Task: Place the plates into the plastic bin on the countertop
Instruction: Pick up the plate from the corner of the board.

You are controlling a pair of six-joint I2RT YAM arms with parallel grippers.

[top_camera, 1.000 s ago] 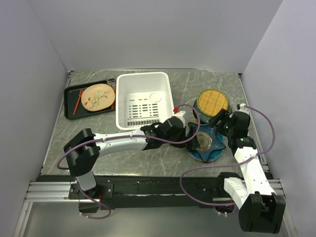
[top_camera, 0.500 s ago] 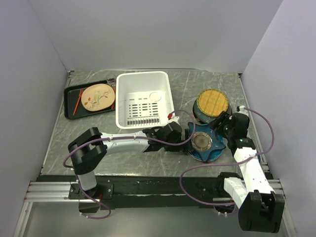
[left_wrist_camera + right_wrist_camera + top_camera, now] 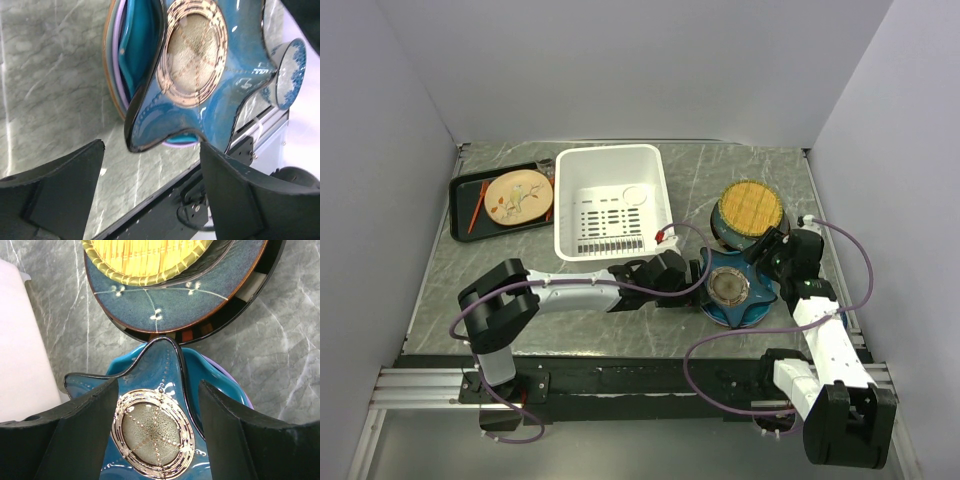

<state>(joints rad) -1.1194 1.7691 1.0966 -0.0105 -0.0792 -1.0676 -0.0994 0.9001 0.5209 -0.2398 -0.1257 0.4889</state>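
Note:
A blue star-shaped plate (image 3: 728, 288) tops a stack of teal, lavender and orange-rimmed plates (image 3: 118, 60) on the countertop (image 3: 700, 180). My left gripper (image 3: 700, 272) is low at the stack's left side and open, one star tip (image 3: 145, 135) level with its fingertips (image 3: 75, 170). The right gripper (image 3: 757, 252) hovers open over the star plate (image 3: 152, 430), a finger on each side of its centre. Behind it, a yellow woven plate (image 3: 751, 205) rests on a dark teal plate (image 3: 175, 300). The white plastic bin (image 3: 563, 200) holds no plate.
A black tray (image 3: 468, 225) at the back left carries a tan flowered plate (image 3: 518, 196) and red chopsticks (image 3: 477, 205). White walls close the sides and back. The counter's front edge and black rail (image 3: 165, 210) lie just past the stack. The bin's side (image 3: 20, 340) is near the right gripper.
My left arm has come down and drawn back to the stack's left edge, its jaws narrowing slightly. The right gripper has shifted a little toward the star plate.

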